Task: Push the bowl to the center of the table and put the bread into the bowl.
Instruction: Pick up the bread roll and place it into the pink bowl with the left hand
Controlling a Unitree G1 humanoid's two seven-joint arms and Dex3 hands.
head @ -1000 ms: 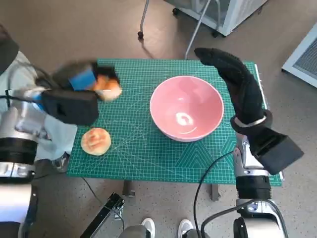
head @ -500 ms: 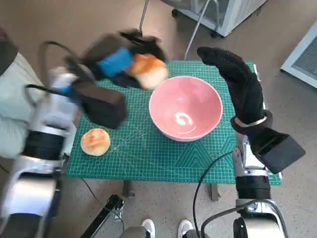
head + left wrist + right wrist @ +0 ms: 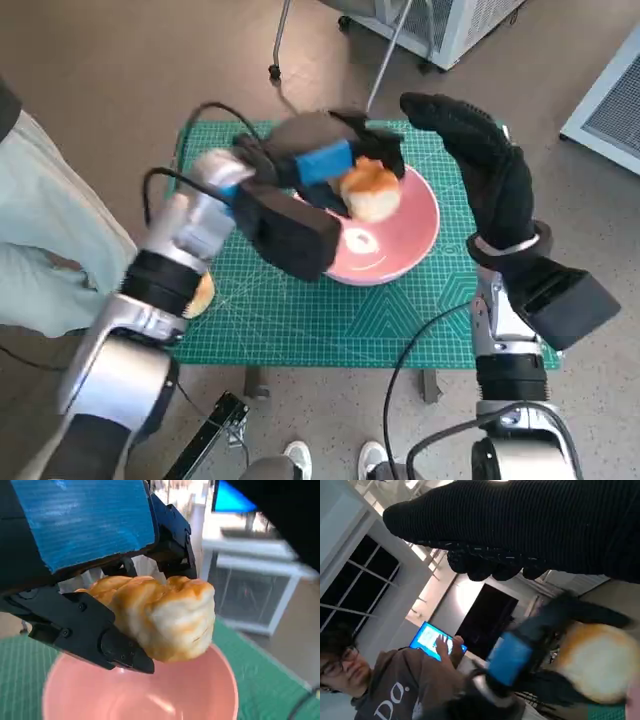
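Left robot hand (image 3: 325, 165) grasps the bread (image 3: 369, 189) over the bowl (image 3: 410, 235); lower before releasing. Right robot hand (image 3: 480, 160) hangs released nearby.

Left robot hand (image 3: 325, 165) black, blue-taped; right robot hand (image 3: 480, 165) knit-gloved (forearms pale, cabled).

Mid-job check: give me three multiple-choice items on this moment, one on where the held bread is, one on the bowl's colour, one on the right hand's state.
1. Where is the bread roll that the left hand holds?
A. Over the bowl
B. On the floor
C. Beyond the mat's right edge

2. What colour is the bowl?
A. Blue
B. Pink
C. Black

3. What is the right hand doing?
A. Gripping the bowl rim
B. Holding a second roll
C. Holding nothing, beside the bowl

Answers: 1 A, the left wrist view shows the roll above the bowl's hollow. 2 B, pink in both views. 3 C, the glove holds nothing.
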